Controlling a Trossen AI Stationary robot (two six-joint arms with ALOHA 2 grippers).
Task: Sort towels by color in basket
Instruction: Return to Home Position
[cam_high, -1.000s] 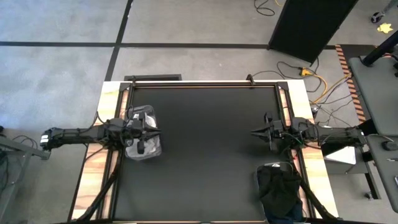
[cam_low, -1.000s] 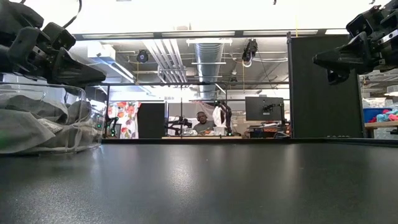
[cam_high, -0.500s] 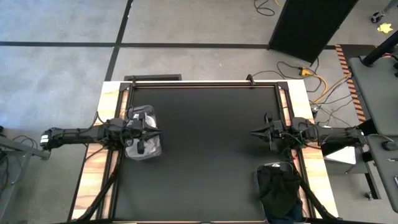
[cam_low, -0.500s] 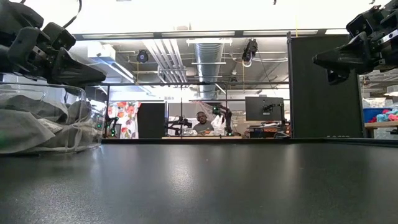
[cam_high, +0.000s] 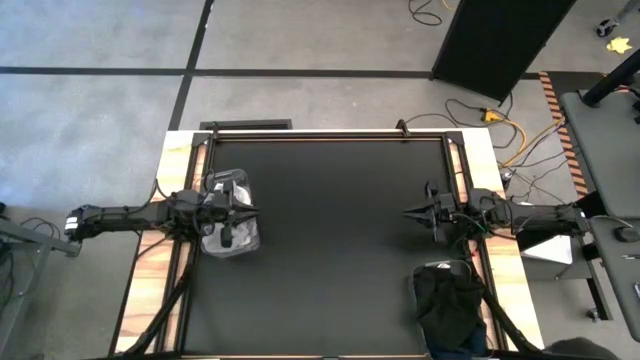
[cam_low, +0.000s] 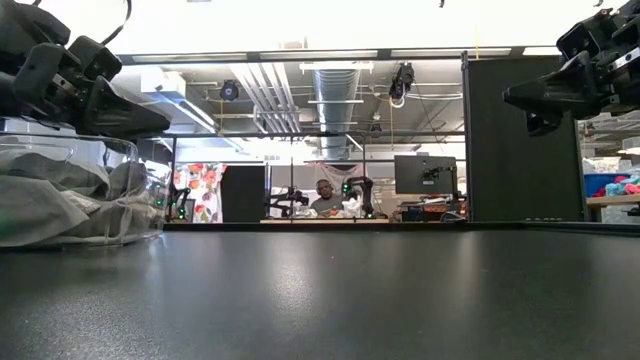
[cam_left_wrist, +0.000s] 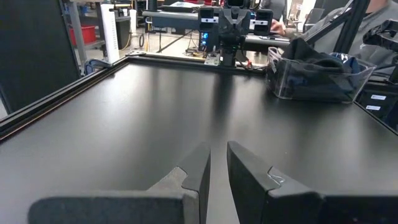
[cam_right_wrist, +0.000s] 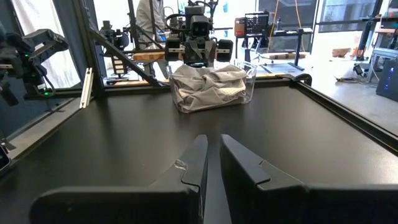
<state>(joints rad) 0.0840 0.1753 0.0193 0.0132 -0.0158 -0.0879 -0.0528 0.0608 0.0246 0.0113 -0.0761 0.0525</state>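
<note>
Light grey towels (cam_high: 236, 238) fill a clear bin (cam_low: 120, 150) at the table's left side; the right wrist view shows them crumpled inside it (cam_right_wrist: 210, 88). Dark towels (cam_high: 448, 305) are heaped in a second clear bin (cam_left_wrist: 283, 87) at the table's near right corner. My left gripper (cam_high: 251, 209) hangs shut just above the light-towel bin, pointing toward the table's right (cam_low: 150, 122). My right gripper (cam_high: 408, 212) hangs shut above the table's right part, pointing left (cam_low: 512, 97), toward the light-towel bin. Neither holds anything.
The black tabletop (cam_high: 340, 250) lies bare between the two arms. Wooden strips and a metal frame (cam_high: 320, 133) border the table. Beyond the far edge the low view shows a workshop with a person (cam_low: 322, 197) seated far off.
</note>
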